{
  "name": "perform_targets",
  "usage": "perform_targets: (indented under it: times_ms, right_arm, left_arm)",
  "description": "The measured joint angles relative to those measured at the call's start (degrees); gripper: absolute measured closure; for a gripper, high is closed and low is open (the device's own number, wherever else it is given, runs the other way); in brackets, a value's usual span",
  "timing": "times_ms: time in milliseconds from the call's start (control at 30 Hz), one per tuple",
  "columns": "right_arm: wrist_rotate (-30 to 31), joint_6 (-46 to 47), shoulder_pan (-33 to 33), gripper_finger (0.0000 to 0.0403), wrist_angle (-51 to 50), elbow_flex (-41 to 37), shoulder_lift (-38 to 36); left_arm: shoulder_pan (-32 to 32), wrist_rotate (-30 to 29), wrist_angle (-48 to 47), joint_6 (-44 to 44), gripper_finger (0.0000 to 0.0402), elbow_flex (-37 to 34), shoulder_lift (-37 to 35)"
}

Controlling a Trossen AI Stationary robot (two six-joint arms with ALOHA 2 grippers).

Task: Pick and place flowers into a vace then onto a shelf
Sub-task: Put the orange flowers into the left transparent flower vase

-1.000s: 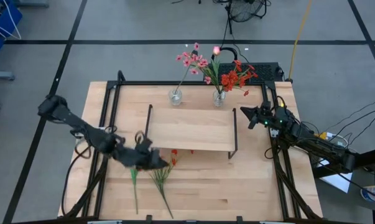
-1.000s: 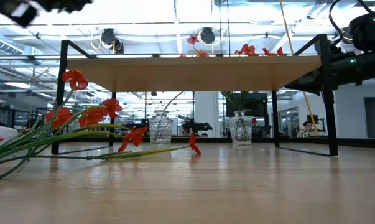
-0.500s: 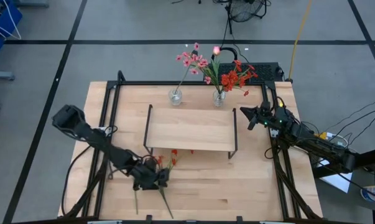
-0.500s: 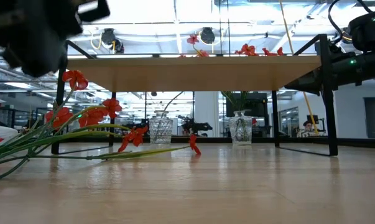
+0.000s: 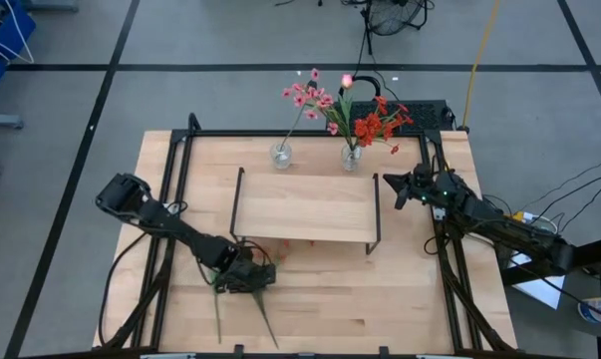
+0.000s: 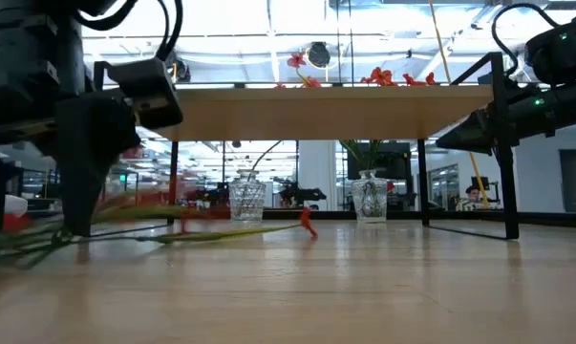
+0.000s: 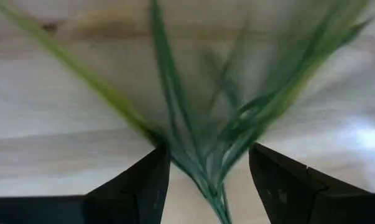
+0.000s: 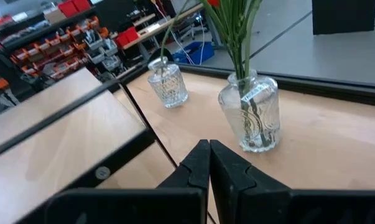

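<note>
A bunch of flowers (image 5: 263, 317) lies flat on the table near its front edge: thin green stems, with red blossoms (image 6: 309, 224) toward the shelf (image 5: 305, 207). My left gripper (image 5: 247, 280) is low over the bunch and open. One finger stands on each side of the green stems (image 7: 203, 158). Two glass vases (image 5: 280, 155) (image 5: 351, 158) with pink and red flowers stand behind the shelf. My right gripper (image 5: 396, 186) is shut and empty, in the air by the shelf's right end frame. My left gripper comes down on the lying bunch from above with its fingers (image 7: 143, 186) across the stems (image 7: 219, 198), which pass through the gap between them. I cannot tell whether the fingers touch the stems. The bunch lies on the table.
The shelf stands mid-table on thin black end frames (image 5: 377, 214), close behind the bunch. Black rails (image 5: 172, 199) run along the table's left and right sides. Bare wood (image 5: 380, 299) lies right of the bunch. The right wrist view shows both vases (image 8: 249, 118) (image 8: 168, 81).
My left gripper has come down toward the table's near edge, onto the bunch. In the low view the raised red blossoms have dropped lower and blur, so the bunch has been stirred.
</note>
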Motion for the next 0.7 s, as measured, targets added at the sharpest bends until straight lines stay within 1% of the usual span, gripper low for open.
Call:
perform_targets:
  times_ms: [67, 167, 233, 267, 333, 467, 500, 533, 600, 700]
  right_arm:
    - [0.00, 0.00, 0.00, 0.0401, 0.00, 0.00, 0.89]
    - [0.01, 0.00, 0.00, 0.0401, -0.02, 0.00, 2.09]
    - [0.00, 0.00, 0.00, 0.0401, -0.02, 0.00, 2.77]
    - [0.00, 0.00, 0.00, 0.0401, -0.02, 0.00, 3.09]
    - [0.00, 0.00, 0.00, 0.0401, -0.02, 0.00, 3.72]
    - [0.01, 0.00, 0.00, 0.0401, -0.04, 0.00, 4.77]
    - [0.01, -0.01, 0.00, 0.0401, -0.04, 0.00, 4.98]
    - [0.02, -0.01, 0.00, 0.0401, -0.02, 0.00, 5.21]
    - [0.00, 0.00, 0.00, 0.0401, -0.04, 0.00, 5.74]
    - [0.02, 0.27, 0.00, 0.0401, -0.04, 0.00, 6.43]
  left_arm:
    - [0.73, 0.61, -1.80, 1.53, 0.0177, 0.06, 0.13]
    - [1.86, -0.18, -1.31, 4.99, 0.0179, 0.06, 0.17]
    - [2.48, -0.16, -0.52, 7.39, 0.0195, 0.03, 0.23]
    - [2.61, -0.19, -0.23, 8.57, 0.0210, 0.01, 0.24]
    - [2.66, -0.59, -0.02, 9.95, 0.0251, -0.04, 0.26]
    - [2.58, -2.12, 0.39, 11.37, 0.0362, -0.14, 0.38]
    - [2.64, -2.82, 1.08, 11.75, 0.0380, -0.14, 0.39]
    - [2.70, -3.50, 1.84, 12.20, 0.0386, -0.14, 0.39]
    - [2.68, -4.44, 5.02, 14.34, 0.0385, -0.18, 0.39]
    - [2.61, -5.88, 13.45, 14.72, 0.0392, 0.05, -0.85]
